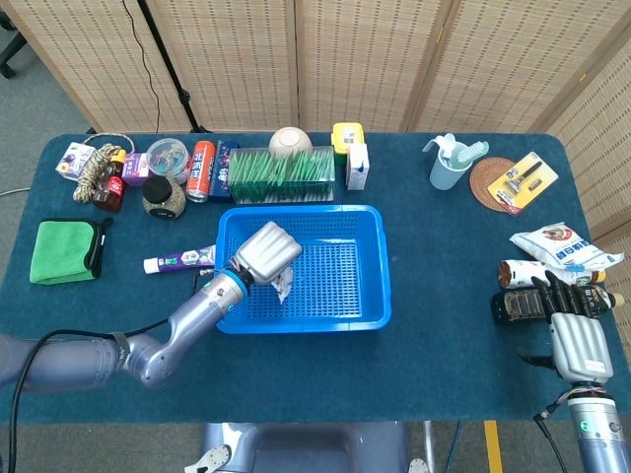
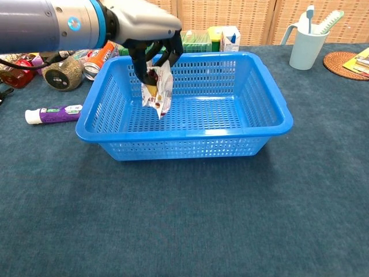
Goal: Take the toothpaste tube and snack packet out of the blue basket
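Note:
My left hand holds the snack packet by its top, and the packet hangs above the left part of the blue basket. The toothpaste tube lies on the table just left of the basket. At the table's right edge rests my right hand, fingers curled beside a dark bottle, holding nothing that I can see.
Behind the basket stand a green box, a can, jars and small boxes. A folded green cloth lies at the far left. A cup with toothbrushes, a coaster, a razor pack and a white packet sit on the right.

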Controlling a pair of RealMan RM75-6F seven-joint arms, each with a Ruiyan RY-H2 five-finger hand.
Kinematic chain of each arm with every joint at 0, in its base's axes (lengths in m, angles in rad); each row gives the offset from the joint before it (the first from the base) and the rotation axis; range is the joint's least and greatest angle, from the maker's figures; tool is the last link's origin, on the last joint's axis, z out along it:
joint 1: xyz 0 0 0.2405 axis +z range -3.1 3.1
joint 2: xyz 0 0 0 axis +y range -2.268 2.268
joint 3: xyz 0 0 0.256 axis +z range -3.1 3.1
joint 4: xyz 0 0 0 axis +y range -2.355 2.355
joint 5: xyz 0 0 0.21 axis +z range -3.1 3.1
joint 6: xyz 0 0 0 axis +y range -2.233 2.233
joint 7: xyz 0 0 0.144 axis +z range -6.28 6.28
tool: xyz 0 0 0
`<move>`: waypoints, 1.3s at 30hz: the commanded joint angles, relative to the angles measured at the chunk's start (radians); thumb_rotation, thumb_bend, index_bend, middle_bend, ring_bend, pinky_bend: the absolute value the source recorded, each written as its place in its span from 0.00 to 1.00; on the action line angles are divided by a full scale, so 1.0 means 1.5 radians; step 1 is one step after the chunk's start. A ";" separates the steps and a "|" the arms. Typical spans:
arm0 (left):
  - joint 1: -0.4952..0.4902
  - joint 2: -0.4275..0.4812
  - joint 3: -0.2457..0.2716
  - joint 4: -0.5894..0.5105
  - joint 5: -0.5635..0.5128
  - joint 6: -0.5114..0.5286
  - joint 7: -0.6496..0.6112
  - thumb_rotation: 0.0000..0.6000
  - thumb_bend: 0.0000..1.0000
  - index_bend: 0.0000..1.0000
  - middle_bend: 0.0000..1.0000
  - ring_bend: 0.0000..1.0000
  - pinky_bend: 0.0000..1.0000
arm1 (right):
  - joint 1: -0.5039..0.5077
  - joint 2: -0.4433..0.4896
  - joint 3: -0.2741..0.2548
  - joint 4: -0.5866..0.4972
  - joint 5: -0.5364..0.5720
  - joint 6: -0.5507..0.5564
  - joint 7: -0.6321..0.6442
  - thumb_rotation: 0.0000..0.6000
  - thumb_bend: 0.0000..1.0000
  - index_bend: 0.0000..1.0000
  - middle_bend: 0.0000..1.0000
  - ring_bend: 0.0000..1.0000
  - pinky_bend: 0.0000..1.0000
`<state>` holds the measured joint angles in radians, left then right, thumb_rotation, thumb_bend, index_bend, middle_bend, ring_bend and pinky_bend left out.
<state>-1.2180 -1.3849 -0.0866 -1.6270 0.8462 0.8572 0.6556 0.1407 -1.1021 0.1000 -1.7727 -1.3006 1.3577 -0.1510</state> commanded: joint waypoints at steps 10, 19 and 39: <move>0.118 0.218 -0.021 -0.155 0.115 0.101 -0.123 1.00 0.47 0.66 0.62 0.60 0.66 | -0.004 0.000 -0.010 -0.010 -0.024 0.010 -0.006 1.00 0.00 0.00 0.00 0.00 0.00; 0.254 0.318 0.042 -0.138 0.235 0.137 -0.266 1.00 0.47 0.66 0.62 0.59 0.66 | -0.008 -0.003 -0.021 -0.019 -0.045 0.016 -0.018 1.00 0.00 0.00 0.00 0.00 0.00; 0.318 0.179 0.087 0.058 0.240 -0.013 -0.332 1.00 0.46 0.43 0.28 0.23 0.42 | -0.005 -0.004 -0.023 -0.019 -0.044 0.007 -0.021 1.00 0.00 0.00 0.00 0.00 0.00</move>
<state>-0.7339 -1.1005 0.0481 -1.5448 1.2275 0.8617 0.1425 0.1329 -1.1087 0.0653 -1.8015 -1.3669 1.3679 -0.1820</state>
